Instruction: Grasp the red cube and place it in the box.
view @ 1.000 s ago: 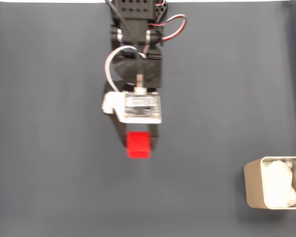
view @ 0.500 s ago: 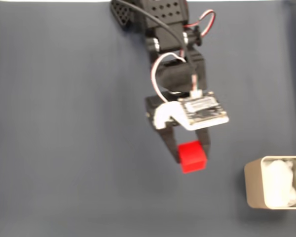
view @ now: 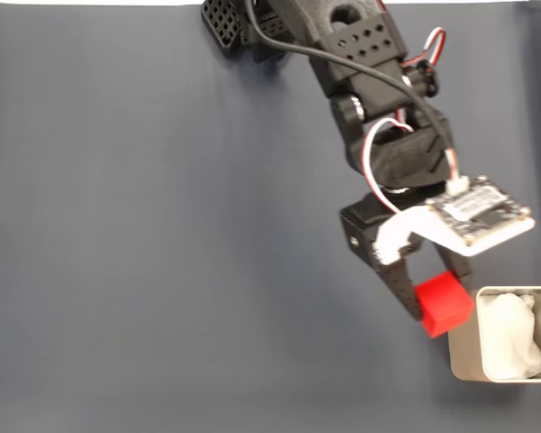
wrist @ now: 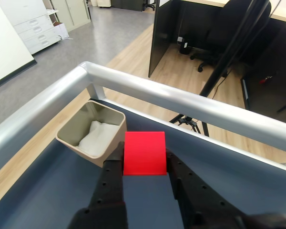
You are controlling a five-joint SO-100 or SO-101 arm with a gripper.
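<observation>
The red cube (view: pixel 444 304) is held off the dark mat, pinched between the black fingers of my gripper (view: pixel 435 302), which is shut on it. In the fixed view it hangs just left of the beige box (view: pixel 461 347), whose white lining (view: pixel 509 338) shows at the lower right edge. The wrist view shows the same red cube (wrist: pixel 144 153) clamped between two black fingers (wrist: pixel 112 177), with the box (wrist: pixel 107 139) a little ahead and to the left, its white paper (wrist: pixel 93 137) visible inside.
The arm (view: pixel 370 99) reaches diagonally from the top centre across the dark grey mat (view: pixel 144 253). In the wrist view a metal rail (wrist: pixel 181 102) runs along the table edge just beyond the box, with an office floor and chairs behind.
The arm has swung to the right in the fixed view, carrying the red cube from the middle of the mat to right beside the box's left wall.
</observation>
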